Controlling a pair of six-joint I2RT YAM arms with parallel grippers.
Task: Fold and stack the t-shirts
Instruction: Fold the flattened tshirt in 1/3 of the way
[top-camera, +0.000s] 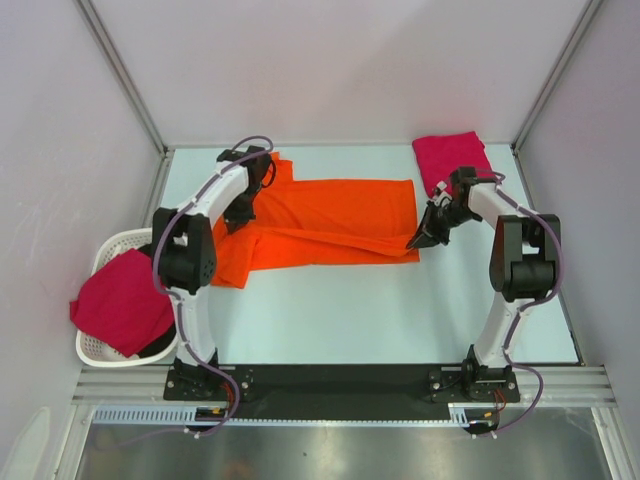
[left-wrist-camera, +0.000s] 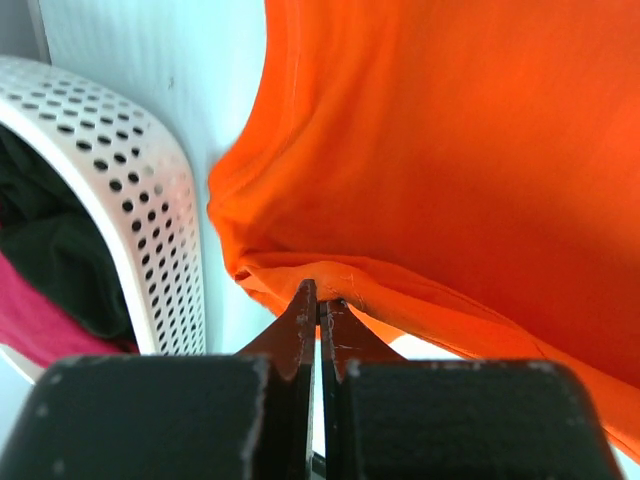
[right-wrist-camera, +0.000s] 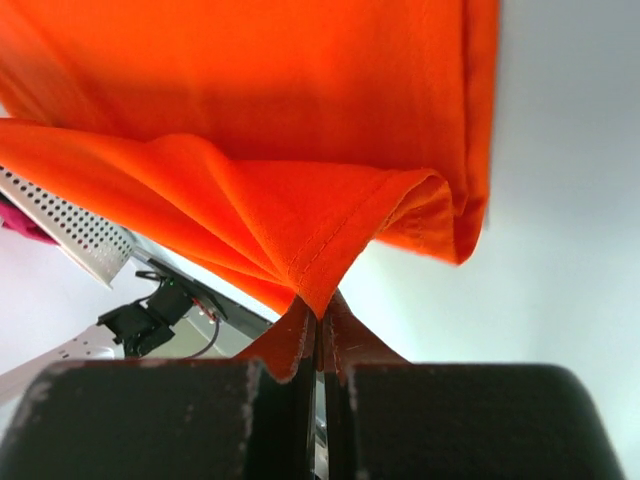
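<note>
The job looked under way but short of half done. One folded crimson-pink shirt (top-camera: 452, 158) lay as a neat square at the upper right of the top view, against the far edge of the table (top-camera: 330, 310), seemingly the start of the stack. The orange t-shirt (top-camera: 330, 225) stretched as a long band across the middle of that view, mid-fold by the look of it. The left gripper (top-camera: 236, 222) was clenched on the orange t-shirt's shoulder at the left end. The left wrist view showed its jaws pressed together on a pinch of orange cloth at lower centre. The right gripper (top-camera: 416, 242) was likewise clamped on the orange t-shirt's corner at the band's lower right end, and in the right wrist view the fabric rose in a peak from its tips. This shirt probably needed further folds before joining the stack. At the lower left of the top view stood the white perforated basket (top-camera: 112, 243), with an unfolded crimson-pink t-shirt (top-camera: 122, 300) draped over its left rim. A dark garment (left-wrist-camera: 50, 260) lay inside beneath it; what kind of garment it was could not be told. At least the draped shirt remained to be folded.
</note>
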